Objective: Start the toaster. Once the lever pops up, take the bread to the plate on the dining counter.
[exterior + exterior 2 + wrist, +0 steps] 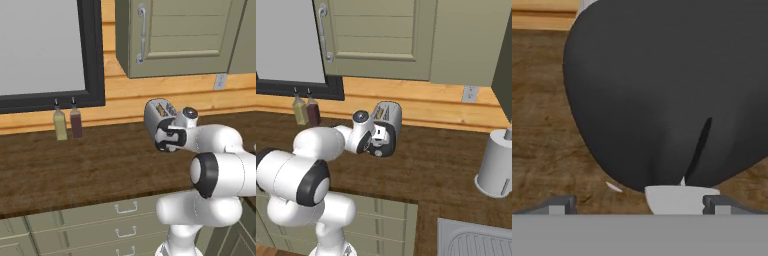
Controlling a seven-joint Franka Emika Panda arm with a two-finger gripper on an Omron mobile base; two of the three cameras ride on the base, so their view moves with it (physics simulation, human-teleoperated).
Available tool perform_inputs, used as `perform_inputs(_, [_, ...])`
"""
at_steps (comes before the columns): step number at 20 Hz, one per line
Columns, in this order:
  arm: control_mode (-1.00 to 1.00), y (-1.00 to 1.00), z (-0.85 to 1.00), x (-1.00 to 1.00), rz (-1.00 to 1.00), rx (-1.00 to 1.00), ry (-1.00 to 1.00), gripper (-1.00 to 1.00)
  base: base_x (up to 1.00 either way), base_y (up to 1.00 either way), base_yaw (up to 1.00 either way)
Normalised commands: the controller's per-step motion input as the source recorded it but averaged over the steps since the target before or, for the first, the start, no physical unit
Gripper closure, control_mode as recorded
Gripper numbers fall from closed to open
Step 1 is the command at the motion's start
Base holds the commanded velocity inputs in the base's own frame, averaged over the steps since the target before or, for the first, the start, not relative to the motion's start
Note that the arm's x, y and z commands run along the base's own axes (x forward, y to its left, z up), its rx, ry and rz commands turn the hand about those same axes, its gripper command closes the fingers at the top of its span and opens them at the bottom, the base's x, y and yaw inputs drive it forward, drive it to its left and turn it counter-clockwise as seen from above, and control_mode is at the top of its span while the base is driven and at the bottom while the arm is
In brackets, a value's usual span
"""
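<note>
The toaster (156, 114) (391, 119) is silver with a dark end and stands on the wood-topped counter by the back wall. Tan bread (161, 106) shows in its top slots. In the hand view its dark end (662, 90) is very close, with the lever slot (701, 142) and the white lever (679, 197) low down. My gripper (639, 204) (164, 136) (381, 137) is open, pressed close to that end, with the lever between its fingertips (559, 203). The plate and the dining counter are out of view.
Two bottles (60, 125) (300, 111) stand to the toaster's left under a dark-framed window. A grey-white cylinder (497, 167) and a sink (476, 240) lie to the right. Wall cabinets (175, 35) hang above; drawers (125, 207) run below the counter edge.
</note>
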Motion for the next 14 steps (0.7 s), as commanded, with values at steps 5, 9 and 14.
perform_inputs(5, [-1.0, 0.0, -0.35, 0.0, 0.0, 0.0, -0.01, -1.0, 0.0, 0.0, 0.0])
perform_inputs(9, [-1.0, 0.0, -0.26, 0.0, 0.0, 0.0, 0.0, -1.0, 0.0, 0.0, 0.0])
perform_inputs(14, [-1.0, 0.0, -0.19, 0.0, 0.0, 0.0, 0.0, -1.0, 0.0, 0.0, 0.0])
